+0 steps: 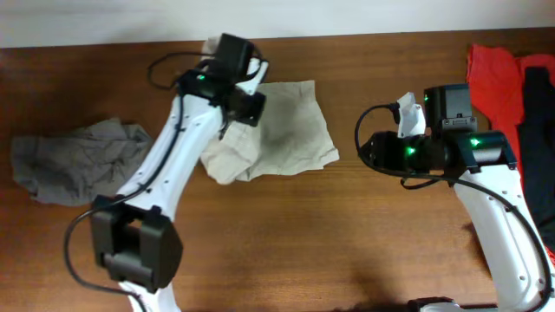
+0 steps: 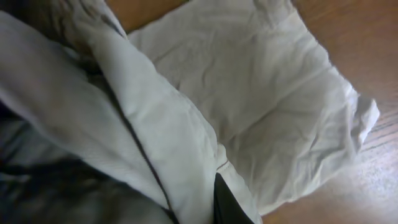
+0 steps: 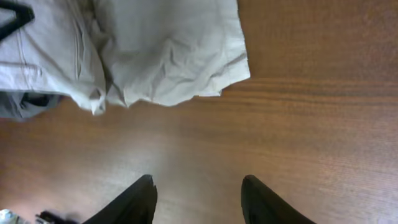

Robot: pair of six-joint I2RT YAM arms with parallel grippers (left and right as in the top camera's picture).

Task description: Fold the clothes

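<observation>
The beige shorts (image 1: 282, 130) lie crumpled at the table's middle back, one part lifted and folded over. My left gripper (image 1: 236, 117) is at their left edge, shut on a fold of the beige cloth. In the left wrist view the fabric (image 2: 249, 93) fills the frame and drapes over one dark finger (image 2: 227, 205); the other finger is hidden. My right gripper (image 3: 198, 180) hovers over bare wood to the right of the shorts (image 3: 168, 56), open with nothing between its fingers. In the overhead view it (image 1: 368, 147) points left, apart from the cloth.
A gray garment (image 1: 69, 160) lies bunched at the far left. A red garment (image 1: 494, 78) and a black one (image 1: 538, 113) sit at the right edge, behind the right arm. The wooden table (image 1: 347, 243) shows bare wood in front.
</observation>
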